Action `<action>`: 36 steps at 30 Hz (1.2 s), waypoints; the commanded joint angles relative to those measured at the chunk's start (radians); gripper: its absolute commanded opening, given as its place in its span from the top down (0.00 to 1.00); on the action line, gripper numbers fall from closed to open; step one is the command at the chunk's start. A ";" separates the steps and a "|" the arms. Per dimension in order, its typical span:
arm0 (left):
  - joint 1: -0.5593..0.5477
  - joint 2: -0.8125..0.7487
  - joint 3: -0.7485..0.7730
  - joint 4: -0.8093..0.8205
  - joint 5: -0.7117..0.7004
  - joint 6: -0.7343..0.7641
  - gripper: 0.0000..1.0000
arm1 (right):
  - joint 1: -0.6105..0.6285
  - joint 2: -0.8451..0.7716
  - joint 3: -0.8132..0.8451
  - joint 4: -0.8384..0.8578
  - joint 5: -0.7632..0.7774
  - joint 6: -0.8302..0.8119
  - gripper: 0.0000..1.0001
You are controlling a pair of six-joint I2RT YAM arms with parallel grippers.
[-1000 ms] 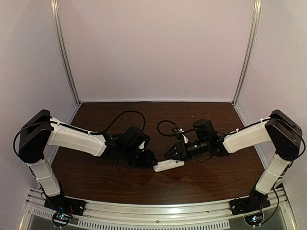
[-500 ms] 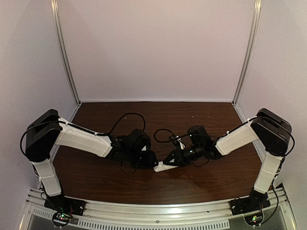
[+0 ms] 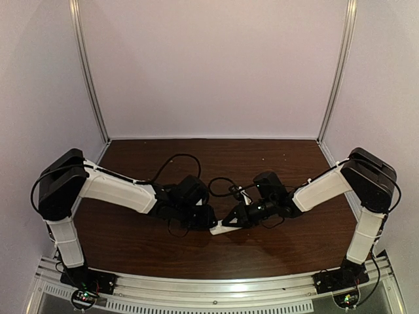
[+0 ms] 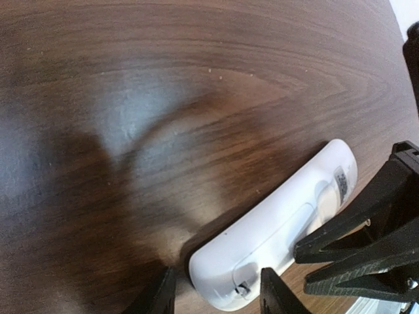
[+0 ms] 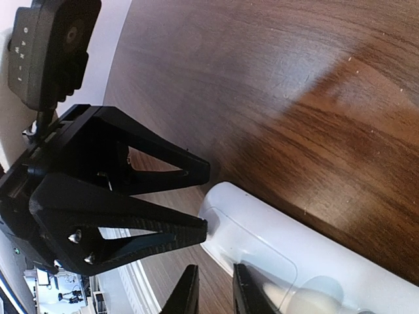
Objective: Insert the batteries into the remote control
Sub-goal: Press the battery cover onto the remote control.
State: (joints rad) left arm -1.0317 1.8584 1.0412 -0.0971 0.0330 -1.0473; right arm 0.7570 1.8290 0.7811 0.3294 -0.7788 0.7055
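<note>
The white remote control (image 3: 224, 228) lies back up on the brown table between my two grippers. It also shows in the left wrist view (image 4: 275, 226) and in the right wrist view (image 5: 288, 252), with the battery cover in place. My left gripper (image 3: 208, 220) (image 4: 217, 296) is open and straddles the remote's near end. One finger touches it and the other stands a little off. My right gripper (image 3: 233, 218) (image 5: 216, 291) has its jaws nearly together with nothing between them, its tips over the cover. No batteries are in view.
Black cables (image 3: 171, 159) loop over the table behind the grippers. The brown table (image 3: 275, 157) is enclosed by pale walls at the back and both sides. A metal rail (image 3: 216, 288) runs along the near edge.
My right gripper has moved down onto the remote, close to the left gripper. The left arm has shifted slightly right. The remote's left end stays at the left gripper.
</note>
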 commanded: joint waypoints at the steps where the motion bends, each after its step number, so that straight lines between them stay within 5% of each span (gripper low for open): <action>1: -0.007 0.032 0.041 -0.048 -0.016 0.010 0.54 | 0.004 0.029 0.001 -0.068 0.072 -0.011 0.80; 15: -0.007 0.032 0.022 -0.155 -0.015 -0.006 0.74 | 0.001 0.031 -0.006 -0.059 0.074 0.000 0.81; 27: -0.007 0.003 -0.013 -0.182 -0.053 0.035 0.76 | 0.000 0.029 -0.006 -0.063 0.075 -0.001 0.82; 30: -0.004 -0.033 -0.034 -0.155 -0.080 0.048 0.73 | -0.001 0.023 -0.006 -0.050 0.063 0.000 0.82; 36: 0.017 -0.136 -0.079 -0.033 -0.095 0.135 0.47 | 0.001 -0.025 0.006 0.018 0.011 0.028 0.76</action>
State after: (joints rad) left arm -1.0325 1.8004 0.9829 -0.1886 -0.0208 -0.9878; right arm 0.7570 1.8282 0.7811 0.3344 -0.7792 0.7170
